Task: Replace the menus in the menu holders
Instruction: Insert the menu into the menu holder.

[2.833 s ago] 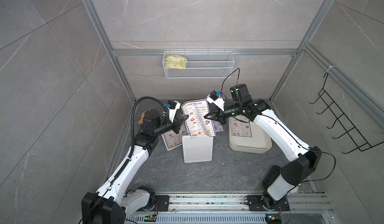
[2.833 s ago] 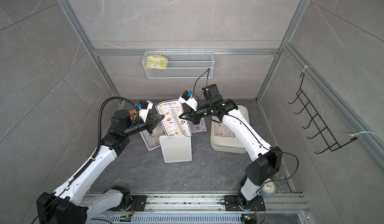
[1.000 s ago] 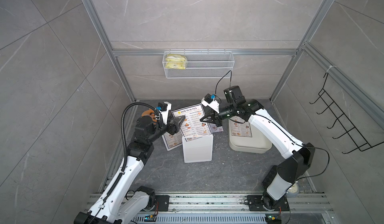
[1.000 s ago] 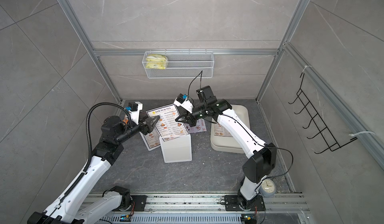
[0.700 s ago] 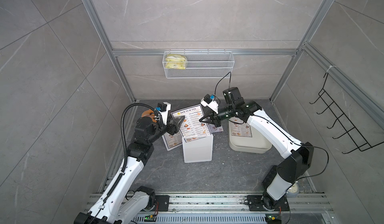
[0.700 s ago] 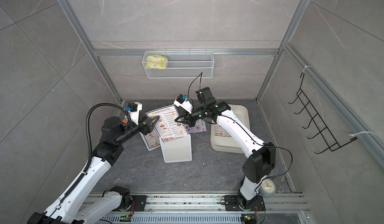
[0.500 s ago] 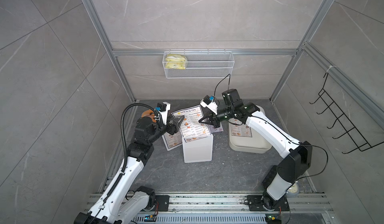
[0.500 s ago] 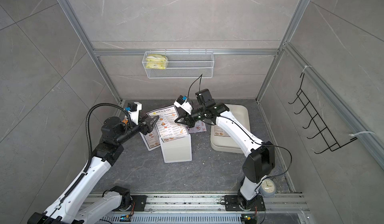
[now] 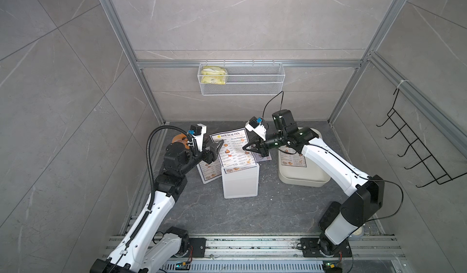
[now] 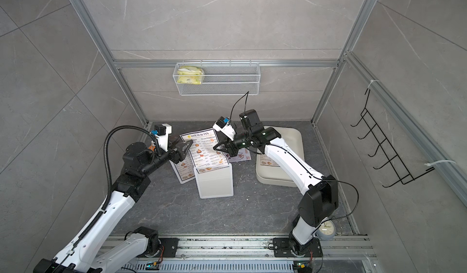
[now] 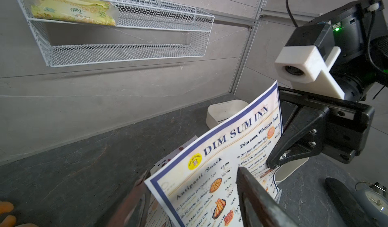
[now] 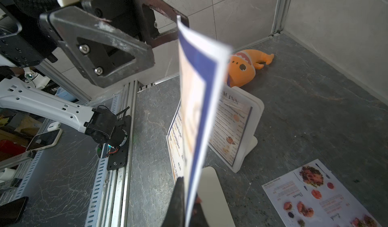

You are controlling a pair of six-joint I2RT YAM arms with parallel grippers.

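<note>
**A:** What is different now, compared with some seconds ago?

**B:** The DIM SUM INN menu (image 9: 231, 147) sits lower. Its bottom edge now seems to be inside the top of the front menu holder (image 9: 240, 183), which stands upright in the middle of the floor (image 9: 227, 216). Before, more of the sheet was above it.

**A:** And who holds it?

**B:** The right gripper (image 9: 244, 148) is clenched on the right edge of the sheet. The left gripper (image 11: 192, 172) is released. Its jaws stand on both sides of the opposite upper corner and do not press it.

**A:** What does this mean for the task?

**B:** I think the insertion has begun but is not finished, because most of the sheet shows above the holder. The second menu holder (image 12: 258, 112), behind, already carries a menu. One loose menu sheet (image 12: 319, 196) lies flat on the floor.
</note>
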